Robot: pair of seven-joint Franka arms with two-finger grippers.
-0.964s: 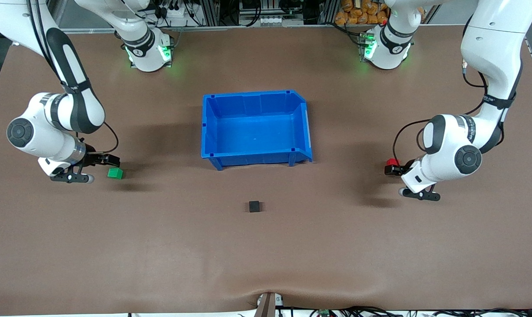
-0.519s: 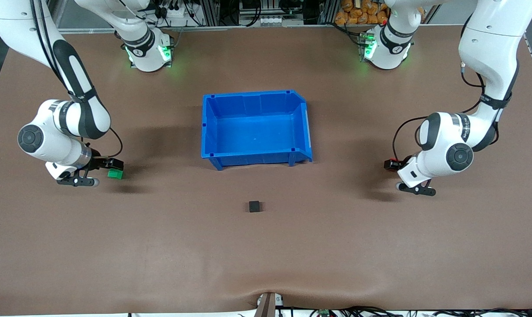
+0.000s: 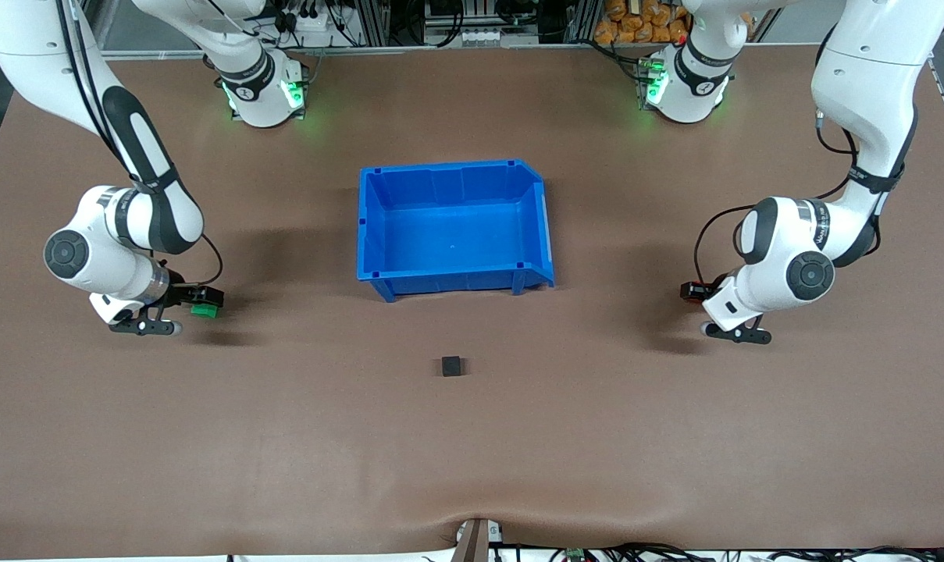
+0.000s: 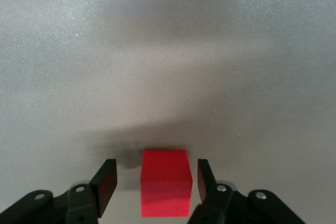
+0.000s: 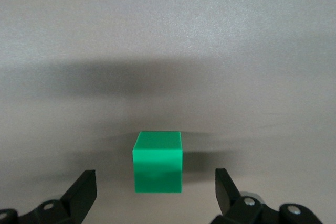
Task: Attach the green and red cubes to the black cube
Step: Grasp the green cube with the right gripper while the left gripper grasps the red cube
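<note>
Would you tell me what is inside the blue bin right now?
Nothing: the blue bin shows only its bare floor. The inner face of its wall nearest the front camera is hidden.

Coloured cubes and a bin on a brown table

A bright red cube (image 4: 165,182), a bright green cube (image 5: 157,169), a matte black cube (image 3: 451,365), a plain blue bin (image 3: 546,234), all on the plain brown table (image 3: 472,445).

White arms with black joint bands, black cables, green-lit bases.

High front camera faces both arms; wrist cameras look down close
</note>
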